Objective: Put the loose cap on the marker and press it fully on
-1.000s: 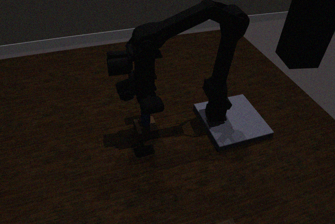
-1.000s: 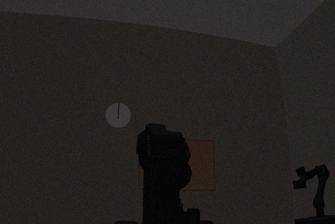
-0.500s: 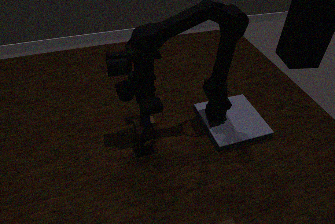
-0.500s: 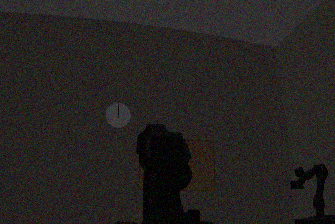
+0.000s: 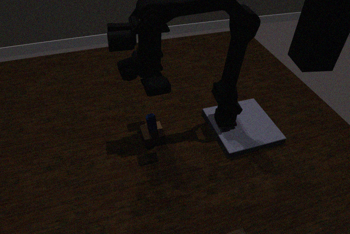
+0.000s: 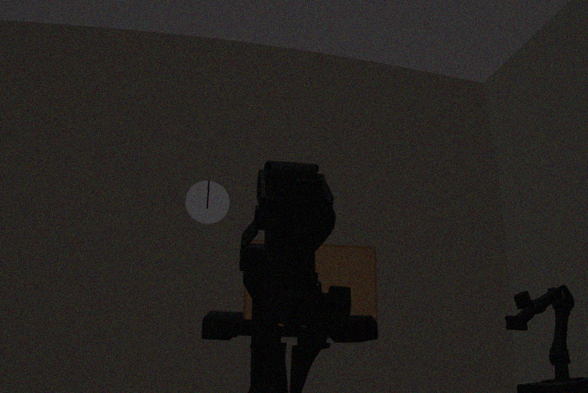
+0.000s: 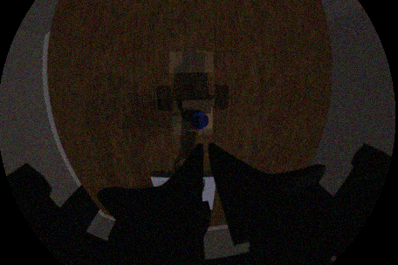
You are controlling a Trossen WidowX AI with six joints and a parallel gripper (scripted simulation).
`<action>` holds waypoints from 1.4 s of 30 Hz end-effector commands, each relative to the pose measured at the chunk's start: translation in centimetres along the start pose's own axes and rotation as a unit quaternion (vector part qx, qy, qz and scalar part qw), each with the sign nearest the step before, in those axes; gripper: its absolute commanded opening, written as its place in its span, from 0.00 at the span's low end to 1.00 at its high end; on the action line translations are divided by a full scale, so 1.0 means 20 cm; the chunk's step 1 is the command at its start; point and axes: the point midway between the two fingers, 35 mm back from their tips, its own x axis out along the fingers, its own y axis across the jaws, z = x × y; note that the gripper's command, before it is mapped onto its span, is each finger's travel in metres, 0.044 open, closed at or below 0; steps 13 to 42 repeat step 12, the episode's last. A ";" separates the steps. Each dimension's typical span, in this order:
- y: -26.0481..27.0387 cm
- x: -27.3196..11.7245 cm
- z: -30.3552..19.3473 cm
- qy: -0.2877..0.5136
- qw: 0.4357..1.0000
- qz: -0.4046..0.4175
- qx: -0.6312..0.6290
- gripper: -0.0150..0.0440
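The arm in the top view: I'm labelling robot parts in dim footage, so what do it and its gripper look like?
The arm is uniformly black or very dark, built of thick rounded links with bulky joints, rising from a pale square base plate. A boxy black block juts sideways at the wrist. The gripper is a chunky dark block; its fingers taper to points. No cables or markings are discernible.

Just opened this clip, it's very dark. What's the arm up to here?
A single robot arm hangs above a marker that stands upright in a small holder block on the wooden table. The blue cap sits on top of the marker. The gripper is above it, nearly shut and holding nothing, apart from the cap.
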 end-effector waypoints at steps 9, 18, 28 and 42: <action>0.00 -0.02 0.00 0.001 1.000 0.000 -0.001 0.79; 0.00 -0.02 0.00 0.001 1.000 0.000 -0.001 0.92; 0.00 -0.02 0.00 0.001 1.000 0.000 -0.001 0.92; 0.00 -0.02 0.00 0.001 1.000 0.000 -0.001 0.92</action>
